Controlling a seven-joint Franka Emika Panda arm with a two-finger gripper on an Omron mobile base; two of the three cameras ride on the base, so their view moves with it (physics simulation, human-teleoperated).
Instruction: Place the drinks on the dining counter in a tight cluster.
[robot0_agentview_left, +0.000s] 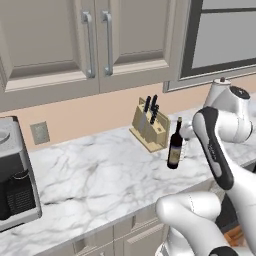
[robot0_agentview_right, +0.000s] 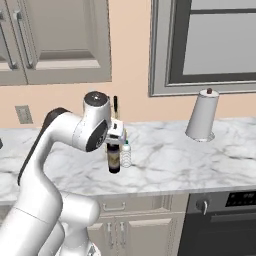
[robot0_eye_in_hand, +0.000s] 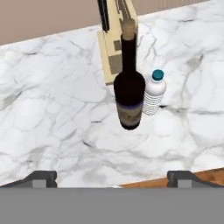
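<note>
A tall dark wine bottle (robot0_eye_in_hand: 129, 94) with a pale label stands upright on the marble counter (robot0_eye_in_hand: 52, 118) under the wall cabinets. A small clear water bottle (robot0_eye_in_hand: 154, 95) stands right beside it, on its right in the hand view. Both also show in the left base view, wine bottle (robot0_agentview_left: 175, 148), and in the right base view, wine bottle (robot0_agentview_right: 114, 160) and water bottle (robot0_agentview_right: 126, 155). My gripper (robot0_eye_in_hand: 112, 177) is open, above and in front of the two bottles, holding nothing; its hand (robot0_agentview_right: 115, 133) hovers in front of the wine bottle. The dining counter is out of view.
A wooden knife block (robot0_agentview_left: 150, 126) stands just behind the bottles. A coffee machine (robot0_agentview_left: 15, 175) sits at the counter's left end, a paper towel holder (robot0_agentview_right: 202, 118) to the right. An oven front (robot0_agentview_right: 220, 220) lies below the counter at the right.
</note>
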